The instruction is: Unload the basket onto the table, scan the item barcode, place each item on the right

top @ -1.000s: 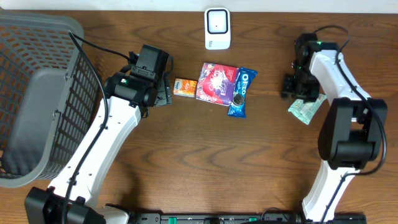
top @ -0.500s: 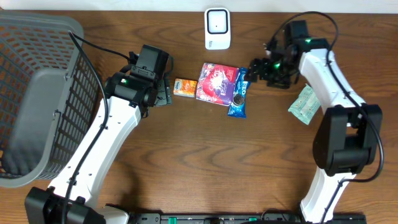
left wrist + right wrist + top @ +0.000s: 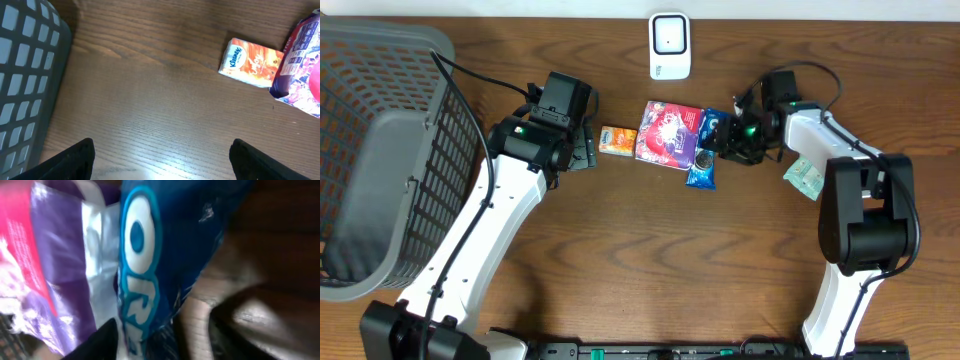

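Observation:
A blue Oreo pack (image 3: 703, 160) lies on the wooden table beside a purple snack bag (image 3: 667, 133) and an orange Kleenex pack (image 3: 617, 140). My right gripper (image 3: 722, 135) is down at the Oreo pack's upper end. In the right wrist view the Oreo pack (image 3: 145, 255) fills the space between the jaws of my right gripper (image 3: 165, 340). One dark finger (image 3: 100, 340) rests against it; whether the jaws have closed on it does not show. My left gripper (image 3: 162, 155) hovers open over bare wood, left of the Kleenex pack (image 3: 252, 62). The white scanner (image 3: 670, 45) stands at the back. No barcode shows.
A large grey mesh basket (image 3: 380, 150) fills the left side, its wall (image 3: 25, 75) close to my left gripper. A green packet (image 3: 808, 176) lies partly under the right arm.
My right arm swung left from the green packet to the Oreo pack and came down on its upper end, its jaws narrowing. The left arm has not moved.

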You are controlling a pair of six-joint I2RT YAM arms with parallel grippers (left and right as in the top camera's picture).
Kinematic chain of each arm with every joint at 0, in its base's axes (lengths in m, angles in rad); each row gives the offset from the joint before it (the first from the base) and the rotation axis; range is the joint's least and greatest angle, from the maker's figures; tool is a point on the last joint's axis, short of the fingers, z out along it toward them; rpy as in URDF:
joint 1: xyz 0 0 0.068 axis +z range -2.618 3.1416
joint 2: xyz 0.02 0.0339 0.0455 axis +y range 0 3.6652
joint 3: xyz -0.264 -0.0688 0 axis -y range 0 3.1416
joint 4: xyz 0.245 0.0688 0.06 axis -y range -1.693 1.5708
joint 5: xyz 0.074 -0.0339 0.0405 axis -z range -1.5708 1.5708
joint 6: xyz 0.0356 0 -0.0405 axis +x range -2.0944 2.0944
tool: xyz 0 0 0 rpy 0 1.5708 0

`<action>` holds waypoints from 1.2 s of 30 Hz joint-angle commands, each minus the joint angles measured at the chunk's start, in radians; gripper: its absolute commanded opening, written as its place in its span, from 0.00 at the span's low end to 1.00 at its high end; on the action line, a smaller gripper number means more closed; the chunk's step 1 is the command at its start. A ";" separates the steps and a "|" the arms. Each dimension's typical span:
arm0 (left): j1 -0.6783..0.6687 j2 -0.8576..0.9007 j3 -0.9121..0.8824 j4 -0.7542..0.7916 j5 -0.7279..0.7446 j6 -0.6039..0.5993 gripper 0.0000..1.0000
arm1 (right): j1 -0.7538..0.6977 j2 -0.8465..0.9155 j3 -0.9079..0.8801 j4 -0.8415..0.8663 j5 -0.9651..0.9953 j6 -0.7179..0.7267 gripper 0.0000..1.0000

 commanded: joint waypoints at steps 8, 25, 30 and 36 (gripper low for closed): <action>0.002 0.006 0.007 -0.003 -0.019 -0.009 0.86 | -0.014 0.001 -0.005 -0.015 -0.003 0.004 0.01; 0.002 0.006 0.007 -0.003 -0.020 -0.009 0.86 | 0.116 -0.093 0.266 -0.508 1.233 0.098 0.01; 0.002 0.006 0.007 -0.003 -0.019 -0.010 0.86 | 0.146 -0.008 0.231 -0.469 1.269 0.100 0.01; 0.002 0.006 0.007 -0.003 -0.020 -0.009 0.86 | 0.193 0.126 0.231 -0.468 1.259 0.117 0.03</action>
